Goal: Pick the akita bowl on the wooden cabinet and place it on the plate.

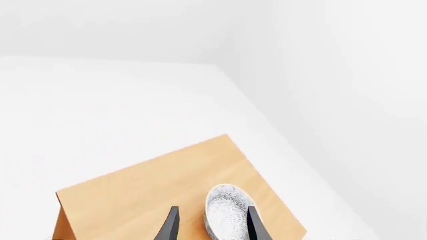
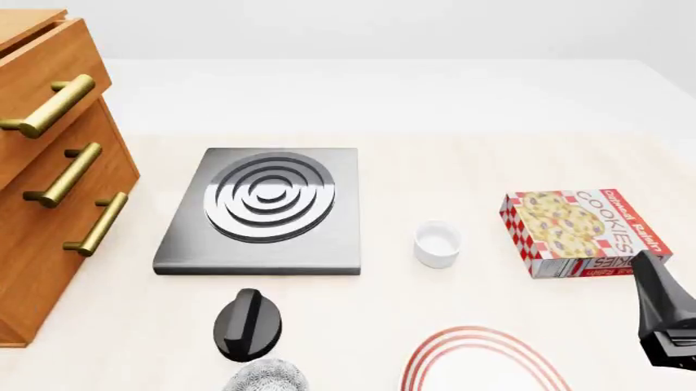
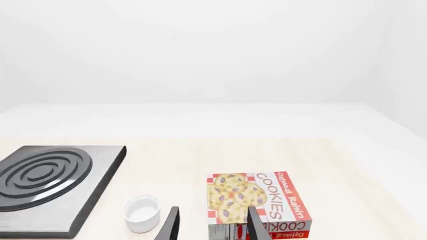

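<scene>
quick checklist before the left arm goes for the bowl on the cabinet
1. Akita bowl sits on top of the wooden cabinet: ok.
2. Left gripper open, nothing held: ok.
3. Bowl centred between the fingers: not ok, it lies close against one finger.
4. Bowl rim in the jaws: not ok, not yet gripped.
5. Plate free to receive the bowl: the visible part is bare, but the picture edge cuts it, so cannot tell fully.
6. Right gripper away from the plate: ok, it points at the cookie box.
</scene>
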